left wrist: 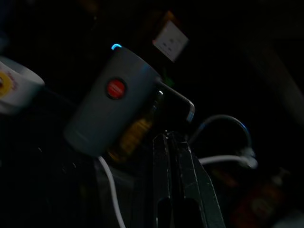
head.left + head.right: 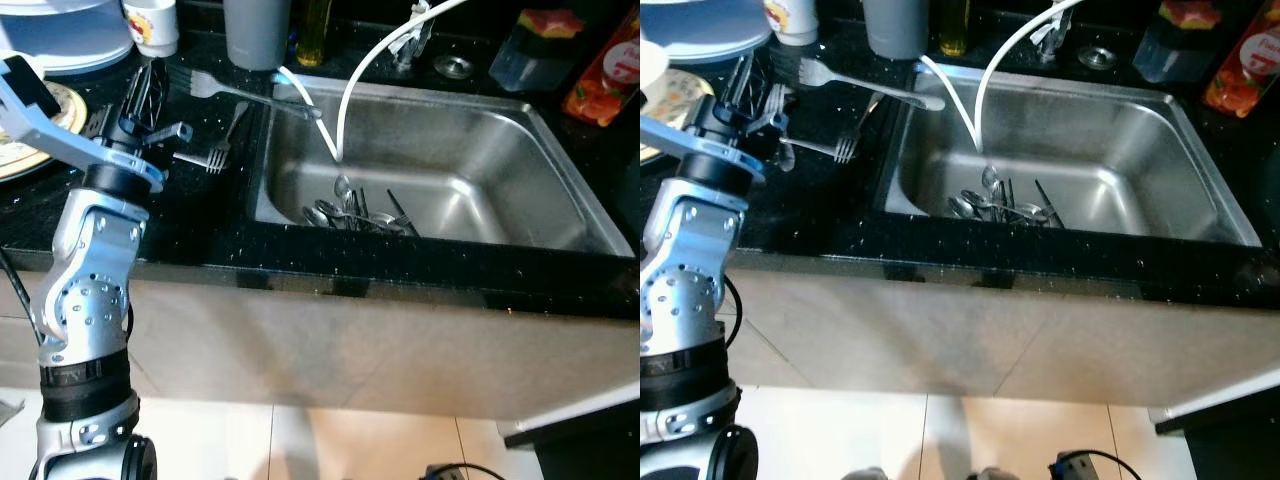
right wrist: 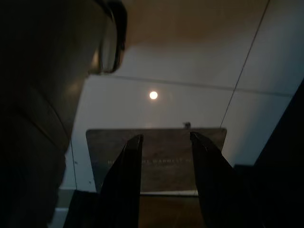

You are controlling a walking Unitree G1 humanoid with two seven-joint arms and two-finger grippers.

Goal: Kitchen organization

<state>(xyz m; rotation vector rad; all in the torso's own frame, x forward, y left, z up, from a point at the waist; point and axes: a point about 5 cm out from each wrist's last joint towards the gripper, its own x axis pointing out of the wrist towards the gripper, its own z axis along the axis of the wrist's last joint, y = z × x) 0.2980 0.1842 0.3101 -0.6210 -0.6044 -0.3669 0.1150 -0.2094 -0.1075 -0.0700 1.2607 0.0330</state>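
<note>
Several spoons and other cutlery (image 2: 355, 212) lie in a heap on the bottom of the steel sink (image 2: 500, 150). A large silver fork (image 2: 240, 92) rests on the black counter, its handle reaching over the sink's left rim. A smaller fork (image 2: 215, 155) lies just in front of it. My left gripper (image 2: 152, 68) hovers over the counter left of the forks, its fingers (image 1: 172, 142) shut together with nothing seen between them. The right gripper (image 3: 165, 137) hangs open over the floor.
A grey tumbler (image 2: 257, 30), a white mug (image 2: 152, 25) and an oil bottle (image 2: 315, 30) stand behind the forks. Stacked plates (image 2: 60, 40) and a patterned plate (image 2: 30, 130) sit at far left. A white hose (image 2: 345, 100) hangs into the sink. Bottles (image 2: 540, 50) stand back right.
</note>
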